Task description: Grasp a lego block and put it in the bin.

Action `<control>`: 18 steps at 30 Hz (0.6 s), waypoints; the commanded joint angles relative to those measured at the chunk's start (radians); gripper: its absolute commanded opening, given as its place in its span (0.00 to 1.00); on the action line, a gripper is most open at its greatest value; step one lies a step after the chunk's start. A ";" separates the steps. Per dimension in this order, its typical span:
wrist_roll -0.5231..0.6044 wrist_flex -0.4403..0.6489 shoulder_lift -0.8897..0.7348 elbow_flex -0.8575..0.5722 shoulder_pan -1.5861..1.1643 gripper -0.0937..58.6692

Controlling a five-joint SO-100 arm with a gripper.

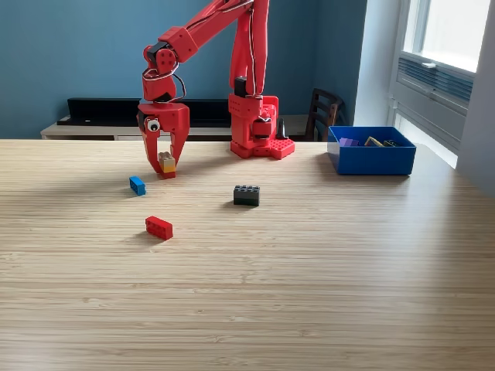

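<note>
Nearest you on the wooden table [309,294], the red lego block [158,227] lies loose, with nothing around it to crowd a later approach. Past it, at about two o'clock from the red one, sits the black lego block [246,195]; at about eleven o'clock lies the small blue lego block [137,185], also untouched. Farther back your gripper [163,165] points straight down with its tips at the tabletop, and the yellow-and-tan lego block [167,163] sits between its two fingers. The fingers stand narrow around that block, close against it, but you cannot tell from here whether they have a firm hold; I judge this to be the grasp step, the block still down on the table. The bin [371,160] waits well apart at roughly three o'clock from the gripper, near the table's far edge, with a few pieces already showing over its low wall. It is open-topped, so you can drop from above. Behind everything stands the arm's base [259,131].
</note>
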 commanded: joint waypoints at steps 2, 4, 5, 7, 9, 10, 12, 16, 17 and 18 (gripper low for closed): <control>-0.017 0.242 0.014 -0.259 -0.132 0.00; -0.018 0.328 0.015 -0.344 -0.183 0.00; -0.020 0.364 0.017 -0.383 -0.210 0.00; -0.021 0.422 0.017 -0.457 -0.275 0.00; -0.018 0.460 0.017 -0.517 -0.345 0.00; -0.015 0.477 0.017 -0.541 -0.380 0.00; 0.000 0.494 0.017 -0.572 -0.457 0.00; 0.029 0.509 0.018 -0.588 -0.643 0.00; 0.035 0.515 0.018 -0.588 -0.695 0.00; 0.046 0.523 0.018 -0.588 -0.750 0.00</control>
